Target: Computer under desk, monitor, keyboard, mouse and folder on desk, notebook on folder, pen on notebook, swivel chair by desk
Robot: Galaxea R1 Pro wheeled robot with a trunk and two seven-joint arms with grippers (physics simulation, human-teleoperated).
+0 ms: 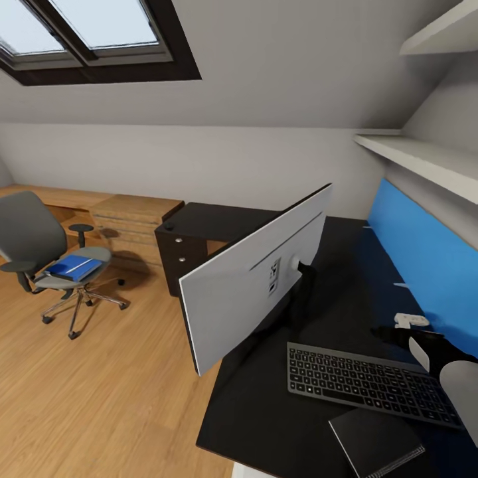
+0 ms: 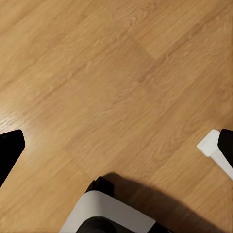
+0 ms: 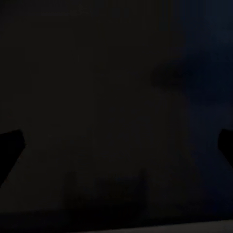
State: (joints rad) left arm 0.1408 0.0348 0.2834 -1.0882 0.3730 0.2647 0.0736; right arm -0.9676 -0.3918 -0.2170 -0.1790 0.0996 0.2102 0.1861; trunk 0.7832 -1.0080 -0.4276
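The monitor (image 1: 252, 282) stands on the black top of the desk (image 1: 265, 411), turned at an angle with its light-grey back toward me. In front of it lies the keyboard (image 1: 372, 382), and the dark notebook (image 1: 377, 441) rests just nearer the desk's front edge. At the left of the room, the swivel chair (image 1: 36, 249) stands on the wood floor with the blue folder (image 1: 73, 267) on its seat. My right arm (image 1: 451, 375) reaches over the desk beyond the keyboard; my right gripper (image 3: 116, 150) is open over the dark top. My left gripper (image 2: 116, 150) hangs open above the floor.
A blue back panel (image 1: 425, 265) lines the desk's right side, with a small white object (image 1: 410, 320) near it. White shelves (image 1: 425, 159) hang above. Black drawers (image 1: 176, 259) and low wooden cabinets (image 1: 133, 216) stand beyond the desk. My own base (image 2: 107, 213) is below the left gripper.
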